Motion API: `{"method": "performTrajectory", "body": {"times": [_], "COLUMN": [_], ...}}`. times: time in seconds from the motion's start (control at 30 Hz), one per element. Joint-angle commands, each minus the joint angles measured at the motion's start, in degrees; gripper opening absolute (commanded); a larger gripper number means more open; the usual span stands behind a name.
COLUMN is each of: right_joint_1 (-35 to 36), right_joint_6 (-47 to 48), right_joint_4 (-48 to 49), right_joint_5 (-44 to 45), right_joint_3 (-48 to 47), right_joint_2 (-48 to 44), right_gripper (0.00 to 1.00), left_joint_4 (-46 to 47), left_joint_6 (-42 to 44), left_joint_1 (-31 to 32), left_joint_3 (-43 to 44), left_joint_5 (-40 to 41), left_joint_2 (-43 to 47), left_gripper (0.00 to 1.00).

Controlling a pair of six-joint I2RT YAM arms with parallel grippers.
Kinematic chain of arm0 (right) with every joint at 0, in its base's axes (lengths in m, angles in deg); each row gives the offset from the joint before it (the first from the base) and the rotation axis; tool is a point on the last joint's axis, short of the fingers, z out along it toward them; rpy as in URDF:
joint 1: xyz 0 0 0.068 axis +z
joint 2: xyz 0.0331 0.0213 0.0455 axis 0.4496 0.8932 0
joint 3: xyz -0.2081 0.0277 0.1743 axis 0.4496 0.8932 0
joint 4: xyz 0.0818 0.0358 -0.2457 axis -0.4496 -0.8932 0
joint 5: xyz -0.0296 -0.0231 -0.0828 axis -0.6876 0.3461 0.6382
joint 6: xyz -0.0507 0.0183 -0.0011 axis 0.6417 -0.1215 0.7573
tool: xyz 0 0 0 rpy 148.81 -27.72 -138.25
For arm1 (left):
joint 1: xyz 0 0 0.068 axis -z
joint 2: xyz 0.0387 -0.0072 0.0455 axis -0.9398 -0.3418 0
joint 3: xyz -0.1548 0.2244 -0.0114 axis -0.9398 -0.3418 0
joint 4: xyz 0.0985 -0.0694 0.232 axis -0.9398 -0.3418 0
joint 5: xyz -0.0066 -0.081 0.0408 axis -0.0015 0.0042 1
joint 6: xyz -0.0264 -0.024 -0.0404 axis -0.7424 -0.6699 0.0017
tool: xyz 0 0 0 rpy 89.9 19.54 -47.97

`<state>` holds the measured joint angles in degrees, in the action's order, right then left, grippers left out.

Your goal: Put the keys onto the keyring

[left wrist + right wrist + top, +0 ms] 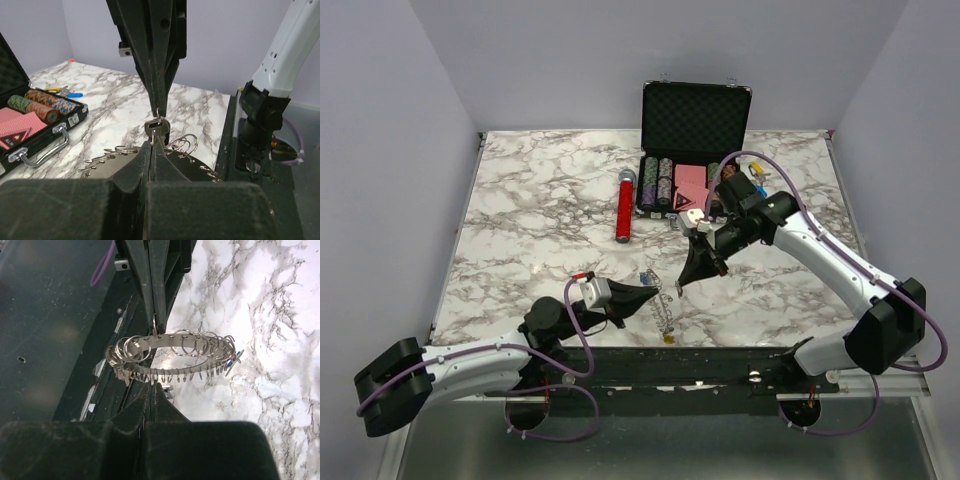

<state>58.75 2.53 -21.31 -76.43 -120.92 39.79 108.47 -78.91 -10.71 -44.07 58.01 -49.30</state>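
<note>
The left gripper (655,296) reaches level from the near-left corner toward the middle of the front edge of the white marbled table (540,220). Its jaws are pressed together on the rim of the large thin metal keyring (170,352) hung with small silver rings, holding it tilted. The right gripper (683,282) angles slightly down from the right, almost tip to tip with it, jaws pinched on a small silver metal key (155,129) hanging just beside the ring

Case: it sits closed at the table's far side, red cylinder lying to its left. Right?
No, the case is open, lid up, as the top view shows. It does sit at the table's far side, red cylinder lying to its left.
</note>
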Motion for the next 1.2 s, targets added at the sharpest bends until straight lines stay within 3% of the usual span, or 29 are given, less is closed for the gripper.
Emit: {"method": "performTrajectory", "body": {"times": [0.0,0.6,0.8,0.93,1.03,1.17], "right_joint_1": [1.89,7.34,7.61,7.52,7.61,7.61], "right_joint_6": [-2.6,6.72,14.78,25.34,22.01,24.39], "right_joint_4": [1.3,-6.09,-10.29,-21.18,-21.2,-20.68], "right_joint_5": [3.39,2.43,3.65,10.49,15.07,16.59], "right_joint_3": [-3.26,-8.81,-7.84,-12.04,-15.22,-17.94], "right_joint_2": [1.52,4.42,3.63,5.99,6.88,6.09], "right_gripper": [0.01,0.01,0.01,0.01,0.01,0.01], "left_joint_4": [11.66,11.14,6.4,-7.55,-12.32,-11.19], "left_joint_6": [-4.31,-7.49,6.64,15.35,18.61,20.11], "left_joint_1": [-0.25,-0.86,-0.86,-0.86,-0.95,-0.95], "left_joint_3": [-1.42,-3.18,-4.67,-1.96,-1.25,-2.48], "left_joint_5": [-0.11,-1.25,-8.54,-10.83,-10.57,-9.08], "left_joint_2": [-1.24,0.51,3.84,10.6,13.86,14.93], "left_gripper": [0.0,0.0,0.0,0.0,0.0,0.0]}}
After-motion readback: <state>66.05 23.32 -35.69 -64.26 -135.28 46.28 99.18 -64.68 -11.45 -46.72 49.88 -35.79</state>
